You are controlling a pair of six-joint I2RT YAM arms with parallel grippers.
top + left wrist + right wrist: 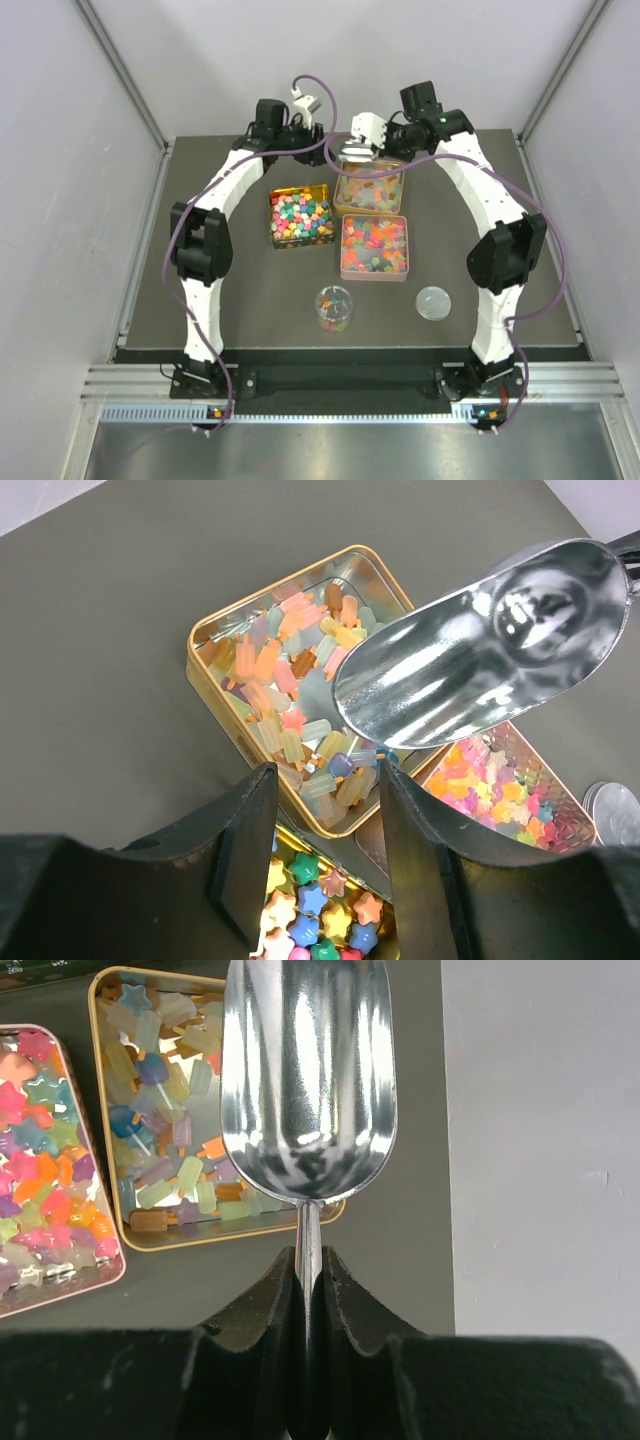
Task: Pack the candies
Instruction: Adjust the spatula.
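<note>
Dark grey counter, white enclosure walls, metal rail at near edge. Candies in three tins mid-counter, some in clear cup. Left end effector spread, empty. Right end effector pinching scoop handle.

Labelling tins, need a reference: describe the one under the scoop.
Three open tins sit mid-table; it is the farthest gold tin, beneath the scoop in the right gripper. Its neighbours, the pink tin and left gold tin, hold stars; it alone holds pale popsicle-shaped candies.
</note>
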